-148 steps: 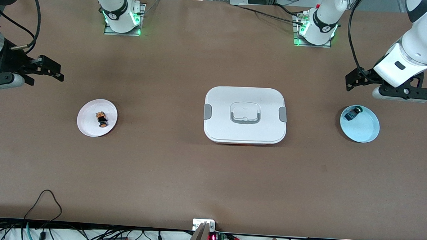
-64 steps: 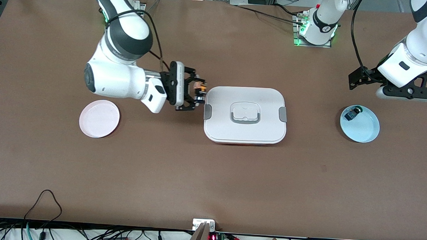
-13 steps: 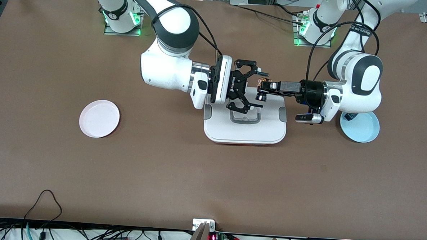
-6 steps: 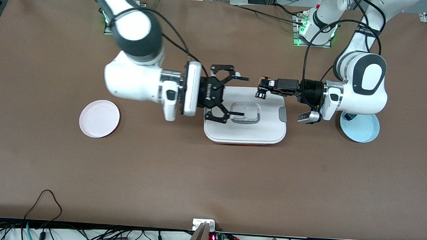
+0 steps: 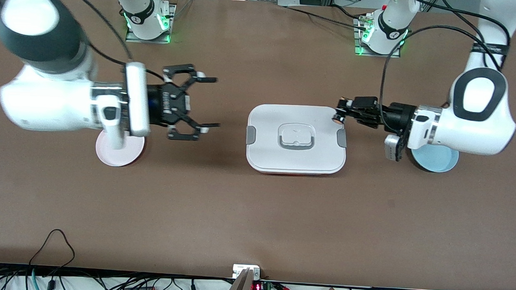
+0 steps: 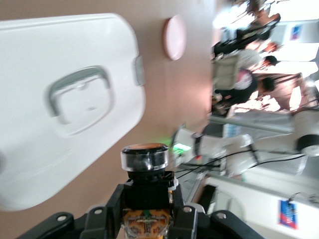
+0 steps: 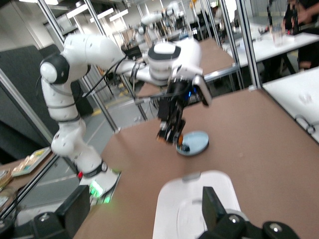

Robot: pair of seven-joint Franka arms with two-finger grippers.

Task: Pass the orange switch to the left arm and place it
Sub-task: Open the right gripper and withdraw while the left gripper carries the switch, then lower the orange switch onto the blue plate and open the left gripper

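- Orange switch (image 5: 338, 118) is now held in the left gripper (image 5: 344, 111), whose fingers are closed on its orange body; in the left wrist view the orange-tipped cap (image 6: 145, 149) is seen pointing out past the fingertips, with the translucent orange body clamped between them.
- A second ago both grippers were met over the box (image 5: 296, 139); since then the handover has been completed and the arms have been drawn apart.
- The switch is carried above the box corner toward the left arm's end of the table, at the edge farther from the front camera, clear of the lid.
- The right gripper (image 5: 199, 102) is spread wide and empty, pulled back over bare table between the pink plate (image 5: 129, 157) and the box.
- The blue plate (image 5: 436, 160) is partly hidden under the left arm; the blue-and-black switch seen on it earlier cannot be made out now.
- By this reading the crossing is nearly done: what is left is to set the switch down toward the left arm's end, most likely on the blue plate.
- No brand or label can be read now; red digits on a small display (image 5: 256, 287) at the table edge are too small to read.
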